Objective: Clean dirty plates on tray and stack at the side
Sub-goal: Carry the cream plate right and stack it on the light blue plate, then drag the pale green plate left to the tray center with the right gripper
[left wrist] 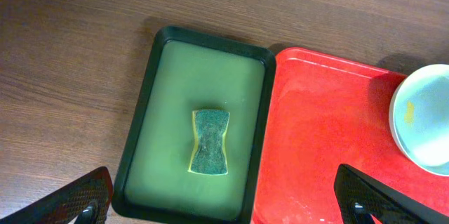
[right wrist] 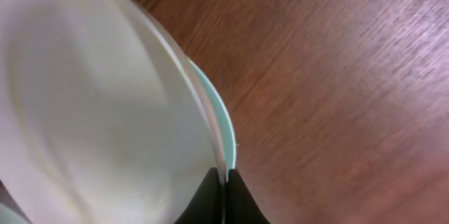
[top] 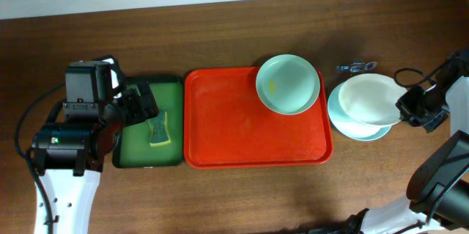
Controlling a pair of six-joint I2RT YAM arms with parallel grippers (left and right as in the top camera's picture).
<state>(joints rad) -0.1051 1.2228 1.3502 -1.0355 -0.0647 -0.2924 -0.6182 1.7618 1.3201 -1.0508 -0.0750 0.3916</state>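
The red-orange tray lies mid-table; it also shows in the left wrist view. One pale mint plate with a small yellow smear sits on its back right corner, seen too in the left wrist view. My right gripper is shut on the rim of a second plate, held tilted over a third plate that lies on the table right of the tray. The right wrist view shows the held plate and the lower plate's rim. My left gripper is open over the green tray.
A dark green tray left of the red tray holds a yellow-green sponge, also in the left wrist view. A small clear object lies behind the plates on the right.
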